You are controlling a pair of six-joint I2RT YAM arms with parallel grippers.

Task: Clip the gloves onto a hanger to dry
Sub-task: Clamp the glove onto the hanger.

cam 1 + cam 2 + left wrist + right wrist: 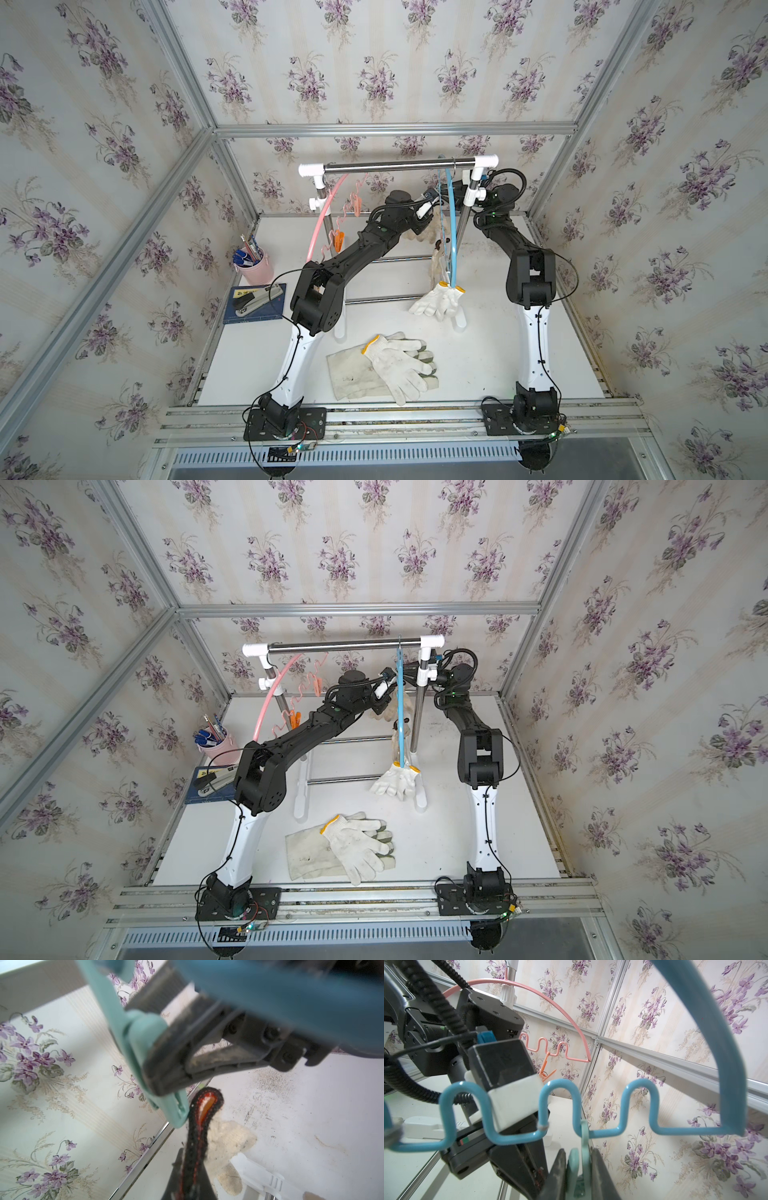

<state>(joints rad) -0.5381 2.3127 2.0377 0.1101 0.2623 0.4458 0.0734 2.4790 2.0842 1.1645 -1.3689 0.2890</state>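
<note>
My left gripper (pixel 192 1176) is shut on the black-and-red cuff edge (pixel 199 1124) of a dirty beige glove (pixel 228 1138). It holds the glove up beside the blue hanger (pixel 451 224) on the rack. My right gripper (pixel 578 1153) is shut on the handles of a mint clip (pixel 584 1142) that hangs from the hanger's wavy bar (pixel 517 1138). The clip's tip (pixel 178 1111) sits right next to the cuff; whether they touch is unclear. A white glove pair (pixel 438 301) and a beige glove (pixel 435 266) hang from the hanger. A white knitted glove (pixel 399 365) lies on a canvas glove (pixel 353 376) on the table.
The steel rack bar (pixel 395 167) also carries a pink hanger (pixel 328 208) with orange clips (pixel 338 243). A pink pen cup (pixel 255 268) and a blue book with a stapler (pixel 254 305) stand at the table's left edge. White rack feet (pixel 459 322) rest mid-table.
</note>
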